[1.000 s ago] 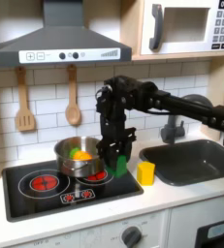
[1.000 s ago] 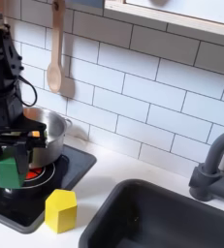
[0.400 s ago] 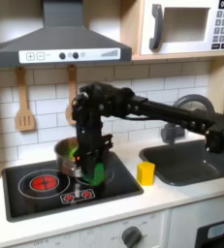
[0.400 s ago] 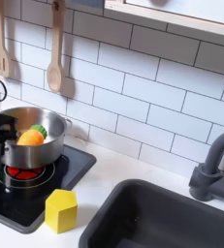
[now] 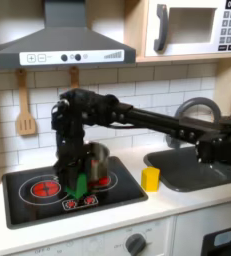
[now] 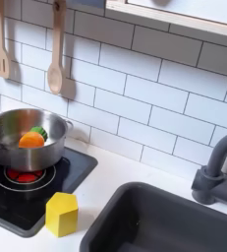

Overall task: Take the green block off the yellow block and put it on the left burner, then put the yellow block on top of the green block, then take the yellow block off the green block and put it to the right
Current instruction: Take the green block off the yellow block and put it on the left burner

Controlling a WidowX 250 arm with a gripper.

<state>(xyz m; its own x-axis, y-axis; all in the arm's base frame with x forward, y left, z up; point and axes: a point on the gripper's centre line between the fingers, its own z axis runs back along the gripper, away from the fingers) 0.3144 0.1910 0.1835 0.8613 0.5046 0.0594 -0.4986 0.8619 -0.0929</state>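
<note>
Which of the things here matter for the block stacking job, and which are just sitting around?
For the job:
gripper, shut on the green block
yellow block
left burner

Lying about:
steel pot with toy food
wooden spoon
slotted spatula
sink

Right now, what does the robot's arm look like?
In the first exterior view the arm is all black: chunky, boxy segments joined end to end, stretching from the first exterior view's right across the stove. Its tool is black too. The picture is too blurry to make out cables or markings.
</note>
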